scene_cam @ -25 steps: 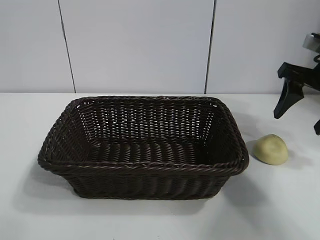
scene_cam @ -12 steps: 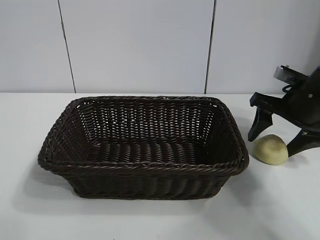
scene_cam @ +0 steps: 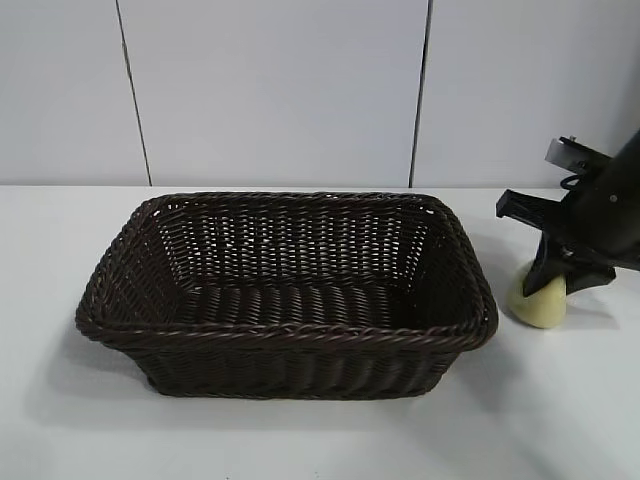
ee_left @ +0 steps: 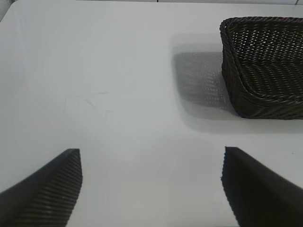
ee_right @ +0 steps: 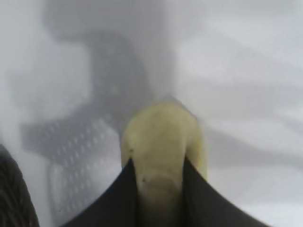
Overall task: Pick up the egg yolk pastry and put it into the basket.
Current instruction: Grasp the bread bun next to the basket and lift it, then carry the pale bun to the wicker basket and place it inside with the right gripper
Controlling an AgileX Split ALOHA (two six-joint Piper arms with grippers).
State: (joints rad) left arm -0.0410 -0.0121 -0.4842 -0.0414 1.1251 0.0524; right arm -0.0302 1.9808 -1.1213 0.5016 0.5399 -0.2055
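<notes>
The egg yolk pastry [scene_cam: 535,305], a small pale yellow bun, is on the white table just right of the basket [scene_cam: 290,335], a large dark brown wicker one. My right gripper [scene_cam: 556,280] comes down on the pastry from the right and is shut on it, hiding its upper right part. In the right wrist view the two black fingers pinch the pastry [ee_right: 161,137] on both sides, the right gripper [ee_right: 158,161] squeezing it narrow. My left gripper [ee_left: 150,156] is open over bare table, well away from the basket [ee_left: 265,101], and holds nothing.
The basket holds nothing. Behind the white table [scene_cam: 300,440] stands a pale panelled wall [scene_cam: 270,90]. Bare tabletop lies in front of the basket and to its left.
My right gripper came down from the right edge, stood open around the pastry, and has now shut on it. The pastry looks squeezed. The basket has not moved.
</notes>
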